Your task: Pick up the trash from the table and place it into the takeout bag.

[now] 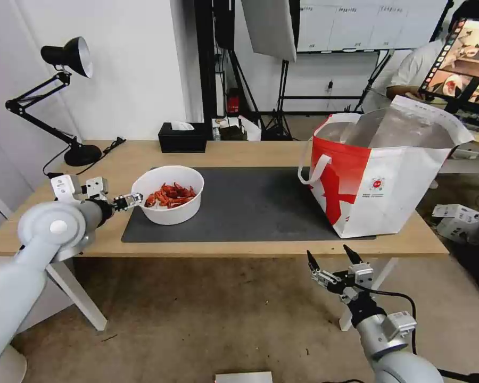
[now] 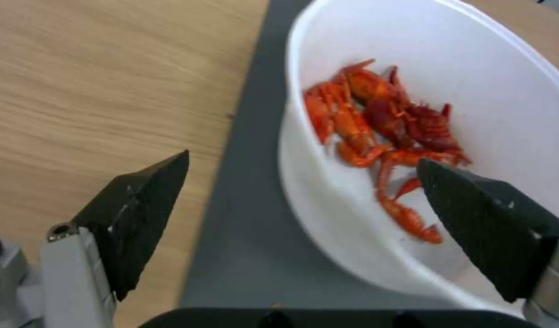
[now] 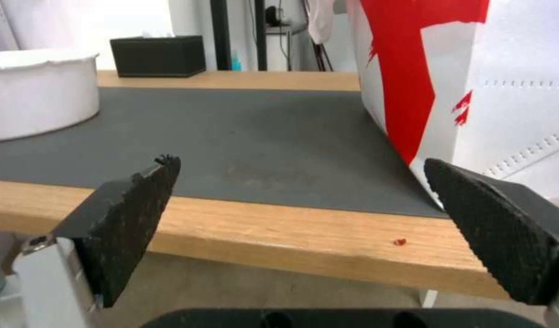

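Progress is sitting near the end of the job, judged from what is lying on the worktop (image 1: 261, 154). Nearest the robot, the right tool (image 1: 335, 259) is hanging below and just off the worktop's front edge, under the front right corner region; its fingers are standing spread and are holding nothing. It is reading as parked.

At the front right part of the dark grey mat (image 1: 250, 205), the takeout bag (image 1: 378, 186) is standing upright with its mouth open and its foil lining showing; it is overhanging the mat's right edge and reaching close to the worktop's front right corner. What is lying inside it cannot be told.

Toward the mat's left edge, the white bowl (image 1: 168, 201) of crayfish shells (image 1: 170, 194) is resting upright on the mat, well apart from the bag. The left tool (image 1: 126, 201) is positioned at the bowl's left rim. In the left wrist view its fingers (image 2: 140, 214) are standing spread, one outside the wall above the bare wood and one over the bowl's inside; no grip is closed yet.

At the back edge, a black tissue box (image 1: 182, 137) and a desk lamp (image 1: 64, 101) are standing; neither is counting as trash.

Remaining work, as a judgement: the bowl is the one piece of trash lying in sight on the worktop, so gripping it and transferring it into the bag is all that is outstanding.
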You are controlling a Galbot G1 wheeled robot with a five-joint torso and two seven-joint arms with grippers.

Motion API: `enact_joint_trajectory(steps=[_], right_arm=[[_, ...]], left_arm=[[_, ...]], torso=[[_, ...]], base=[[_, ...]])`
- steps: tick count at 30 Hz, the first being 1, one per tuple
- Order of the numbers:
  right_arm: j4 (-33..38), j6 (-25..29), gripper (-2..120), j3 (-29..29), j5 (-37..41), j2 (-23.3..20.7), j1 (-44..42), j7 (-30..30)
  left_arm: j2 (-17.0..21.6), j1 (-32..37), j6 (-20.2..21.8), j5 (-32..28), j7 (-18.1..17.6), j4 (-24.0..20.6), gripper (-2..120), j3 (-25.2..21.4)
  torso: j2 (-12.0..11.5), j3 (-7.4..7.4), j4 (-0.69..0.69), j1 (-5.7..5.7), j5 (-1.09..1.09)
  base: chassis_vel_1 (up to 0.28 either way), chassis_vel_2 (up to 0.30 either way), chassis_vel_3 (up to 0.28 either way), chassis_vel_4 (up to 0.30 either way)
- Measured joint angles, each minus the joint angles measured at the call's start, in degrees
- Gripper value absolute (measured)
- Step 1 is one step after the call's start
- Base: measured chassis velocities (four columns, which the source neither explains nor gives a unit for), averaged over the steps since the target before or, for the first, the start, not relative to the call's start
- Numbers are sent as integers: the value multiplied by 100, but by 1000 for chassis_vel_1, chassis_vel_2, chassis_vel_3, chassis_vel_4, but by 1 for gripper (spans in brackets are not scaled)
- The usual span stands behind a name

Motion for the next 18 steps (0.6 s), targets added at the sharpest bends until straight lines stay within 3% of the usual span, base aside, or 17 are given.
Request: enact_joint_trajectory(steps=[12, 18], right_arm=[[0, 0, 100, 0, 0, 0, 0, 0], [0, 0, 100, 0, 0, 0, 0, 0]], left_arm=[[-360, -469, -63, 37, -69, 645, 99, 448], [-396, -664, -152, 63, -98, 839, 74, 620]], torso=[[0, 0, 0, 0, 1], [0, 0, 1, 0, 1]], base=[[0, 0, 0, 0], [0, 0, 0, 0]])
